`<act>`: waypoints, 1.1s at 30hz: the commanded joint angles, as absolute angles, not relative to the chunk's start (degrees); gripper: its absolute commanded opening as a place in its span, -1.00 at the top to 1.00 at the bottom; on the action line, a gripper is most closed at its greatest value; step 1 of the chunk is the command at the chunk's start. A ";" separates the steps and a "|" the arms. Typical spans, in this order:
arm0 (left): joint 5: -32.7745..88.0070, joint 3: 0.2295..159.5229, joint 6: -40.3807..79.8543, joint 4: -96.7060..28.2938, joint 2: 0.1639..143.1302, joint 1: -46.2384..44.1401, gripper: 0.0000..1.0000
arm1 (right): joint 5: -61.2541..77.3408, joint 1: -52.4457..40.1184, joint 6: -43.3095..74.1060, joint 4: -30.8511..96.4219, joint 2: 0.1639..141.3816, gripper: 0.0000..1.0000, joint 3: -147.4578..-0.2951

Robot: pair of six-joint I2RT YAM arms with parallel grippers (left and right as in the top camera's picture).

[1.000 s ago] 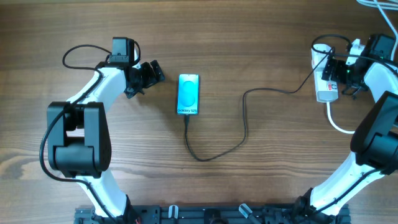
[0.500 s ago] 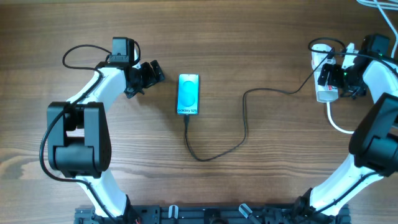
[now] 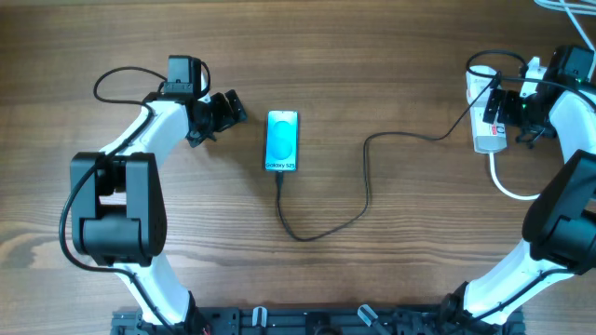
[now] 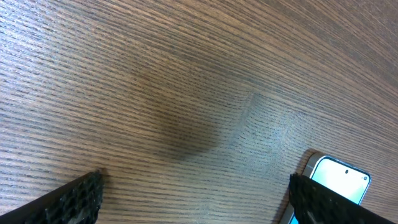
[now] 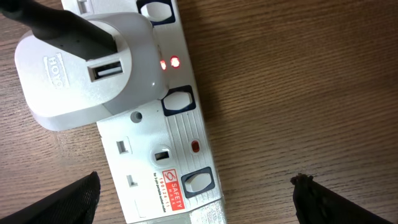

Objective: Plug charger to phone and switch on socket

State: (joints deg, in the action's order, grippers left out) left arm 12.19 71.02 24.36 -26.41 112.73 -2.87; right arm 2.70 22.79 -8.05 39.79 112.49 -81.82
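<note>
Teal-screened, the phone (image 3: 282,141) lies flat on the wooden table (image 3: 391,56) — the charger (image 3: 367,181) meets its lower edge and curves right to the socket (image 3: 486,116), where a red light (image 5: 175,62) glows. The right gripper (image 5: 199,200) hovers above the socket with jaws wide apart — the left gripper (image 3: 226,110), also spread and empty, sits just beside the phone.

A teal-screened smartphone (image 3: 282,141) is pictured on a wooden table (image 3: 391,56), met at its six o'clock edge by a thin black cable (image 3: 367,177) curving to a white oblong power strip (image 3: 486,121) at three o'clock.
</note>
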 commanded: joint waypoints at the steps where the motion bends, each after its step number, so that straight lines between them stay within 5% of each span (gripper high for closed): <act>1: 10.81 69.23 24.91 -26.55 115.20 -2.39 -1.00 | 1.96 22.68 -8.99 39.48 111.55 -1.00 -81.62; 18: 10.81 69.21 24.91 -26.55 115.20 -2.39 -1.00 | 1.98 22.55 -8.95 39.42 112.33 -1.00 -81.62; 33: 10.81 69.21 24.88 -26.52 115.20 -2.39 -1.00 | 1.98 22.39 -8.99 39.51 87.26 -1.00 -81.62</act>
